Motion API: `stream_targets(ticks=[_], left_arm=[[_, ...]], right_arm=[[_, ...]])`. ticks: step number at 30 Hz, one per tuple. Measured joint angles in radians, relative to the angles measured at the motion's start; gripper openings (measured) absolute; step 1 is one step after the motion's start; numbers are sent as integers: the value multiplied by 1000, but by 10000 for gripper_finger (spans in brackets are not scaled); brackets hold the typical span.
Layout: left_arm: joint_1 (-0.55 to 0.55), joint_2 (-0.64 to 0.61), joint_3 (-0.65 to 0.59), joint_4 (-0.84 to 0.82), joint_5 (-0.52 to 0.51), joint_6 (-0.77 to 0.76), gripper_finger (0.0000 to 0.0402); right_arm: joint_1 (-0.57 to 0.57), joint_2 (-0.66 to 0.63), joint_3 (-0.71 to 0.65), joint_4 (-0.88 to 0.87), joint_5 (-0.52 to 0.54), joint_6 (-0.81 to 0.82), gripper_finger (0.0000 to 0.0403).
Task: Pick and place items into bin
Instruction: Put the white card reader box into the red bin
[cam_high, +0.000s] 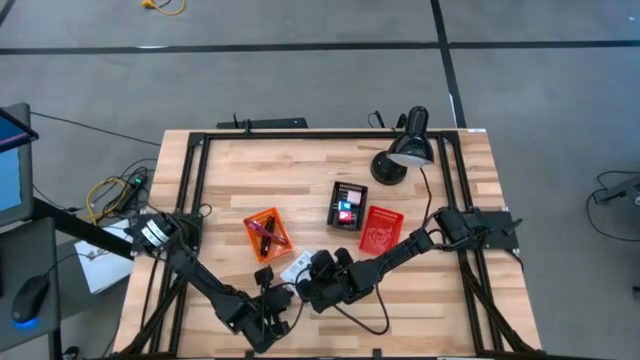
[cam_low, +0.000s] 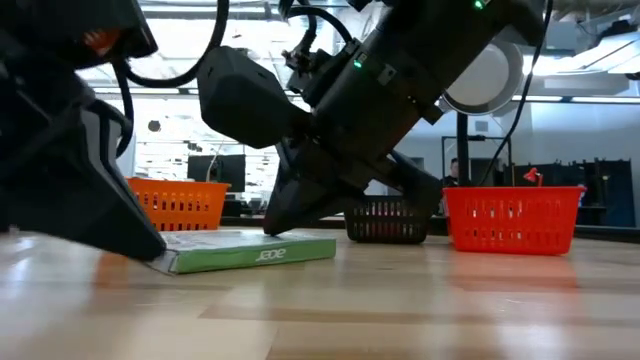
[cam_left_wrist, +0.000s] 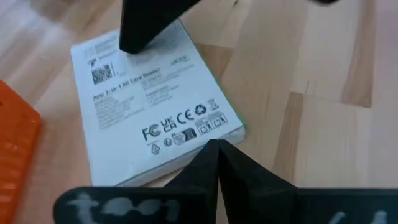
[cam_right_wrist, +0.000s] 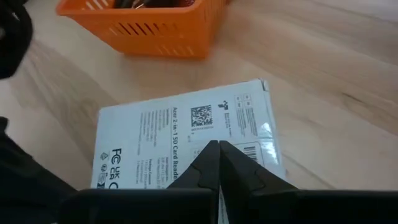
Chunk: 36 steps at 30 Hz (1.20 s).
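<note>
A white card-like packet (cam_high: 297, 266) with a green edge lies flat on the wooden table (cam_high: 450, 310), printed face up. It also shows in the low view (cam_low: 250, 250), the left wrist view (cam_left_wrist: 149, 106) and the right wrist view (cam_right_wrist: 180, 130). My left gripper (cam_left_wrist: 217, 149) is shut, and its tips are at the packet's near edge. My right gripper (cam_right_wrist: 217, 149) is shut, and its tips are over the packet's top face. The marker and the purple tool lie in the orange bin (cam_high: 267, 233). Small cubes sit in the black bin (cam_high: 347, 205). My left gripper touches the packet's edge (cam_left_wrist: 186, 163) below the printed marks with its shut fingertips, slanting down from the table's near-left side. The packet stays flat on the table. My right gripper rests its shut fingertips (cam_low: 283, 226) on the packet's top face (cam_right_wrist: 186, 140), slanting down from the right.
A red bin (cam_high: 380, 228) stands right of the black one. A black desk lamp (cam_high: 405, 155) stands near the far edge, and its cord runs along the table's right side. Bare wood lies on the near right. Screens and a person show in the room beyond.
</note>
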Motion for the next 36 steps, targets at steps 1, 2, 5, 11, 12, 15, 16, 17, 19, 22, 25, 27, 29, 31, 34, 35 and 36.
stream_targets(ticks=[1,2,5,11,12,15,16,17,19,22,25,27,29,31,34,35,36], left_arm=[[3,7,1,1,3,-6,0],[4,11,1,-2,4,-14,0],[8,10,1,-15,21,-22,0],[-4,8,1,-37,40,-21,0],[-10,8,1,-38,40,-26,0],[-32,11,14,-54,16,-30,0],[-39,12,22,-61,13,-30,0],[-44,12,33,-70,18,-29,0],[-55,12,60,-93,22,-29,0],[-66,12,97,-151,18,-36,0],[-76,12,142,-222,4,-40,0],[-82,12,170,-271,-13,-41,0],[-85,12,191,-311,-57,-40,0],[-79,12,201,-318,-108,-31,0],[-55,12,202,-307,-139,-25,0],[-47,12,201,-304,-138,-36,0],[-37,12,196,-296,-135,-43,0]], right_arm=[[0,0,0,0,-1,0,0],[0,0,0,-3,-1,-1,0],[1,-2,1,-29,-3,-1,0],[11,-3,1,-10,-37,-81,0],[16,-3,2,-3,-43,-90,0],[33,-3,22,3,-75,-77,0],[38,-3,26,5,-87,-62,0],[43,-3,29,5,-102,-49,0],[51,-3,29,6,-107,-32,0],[58,-3,29,13,-102,36,0],[72,-3,29,26,-98,46,0],[84,-3,29,40,-95,45,0],[95,-3,29,37,-59,33,0],[100,-3,29,25,1,32,0],[94,-3,29,5,69,50,0],[88,-3,29,-9,73,67,0],[83,-3,29,-29,71,90,0]])
